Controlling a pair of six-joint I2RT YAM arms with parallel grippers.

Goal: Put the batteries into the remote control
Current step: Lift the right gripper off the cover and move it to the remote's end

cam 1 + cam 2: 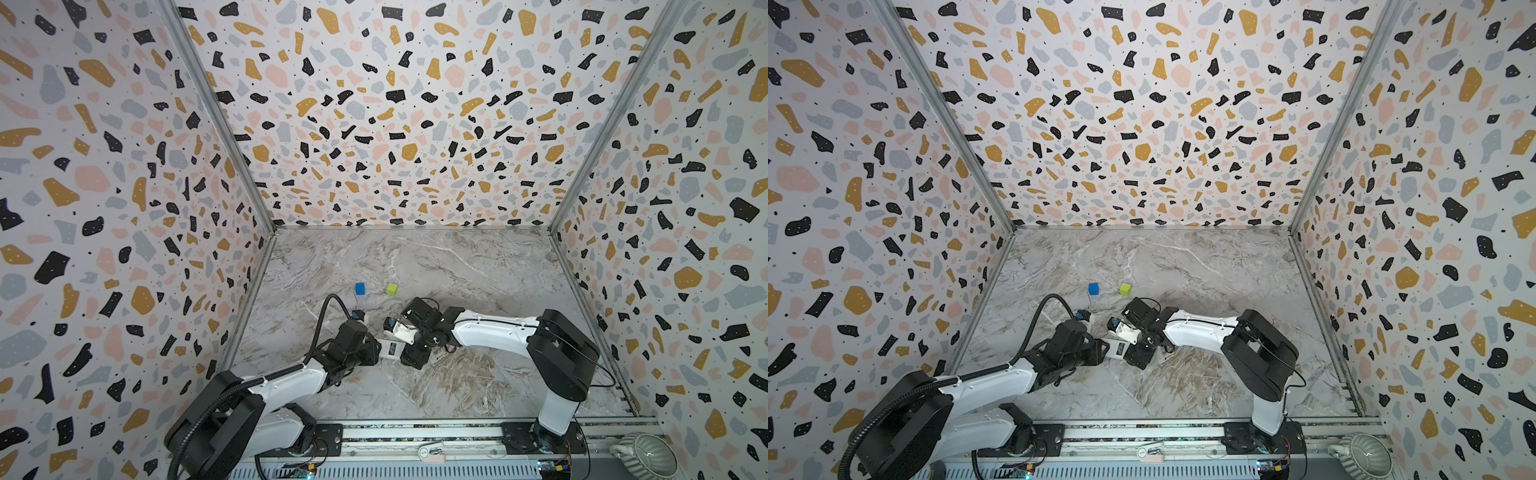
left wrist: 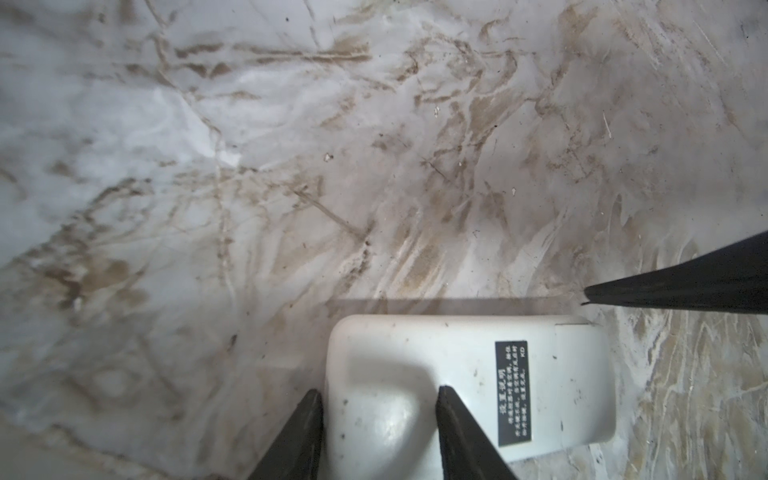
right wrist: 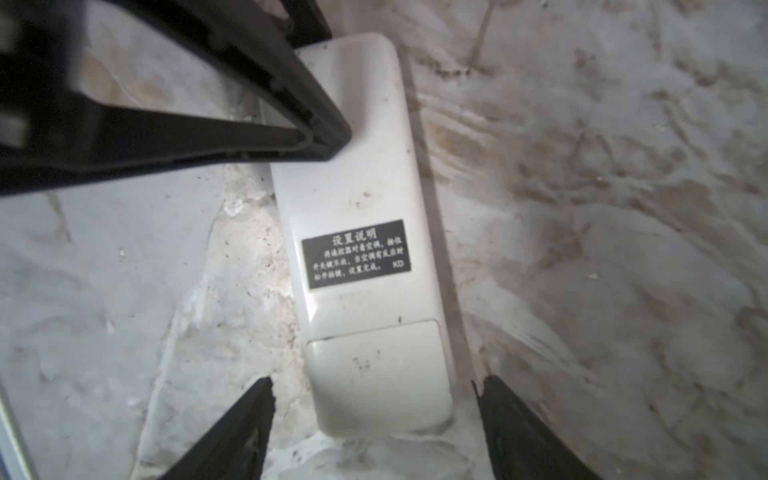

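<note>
The remote control [image 1: 390, 348] [image 1: 1116, 349] lies on the marble table between my two arms, plain white back up, with a black label [image 3: 357, 253]. Its battery cover [image 3: 378, 365] is closed. My left gripper [image 2: 380, 392] is shut on one end of the remote: one finger sits against the end edge, and the other finger [image 3: 324, 137] presses on the back. My right gripper [image 3: 374, 382] is open, its fingers standing either side of the cover end with a gap on both sides. The batteries are out of view.
A blue cube [image 1: 360, 288] and a green cube [image 1: 391, 289] sit on the table just beyond the grippers. A ribbed grey-green pot [image 1: 644, 457] stands outside the front right corner. Patterned walls close in the table on three sides.
</note>
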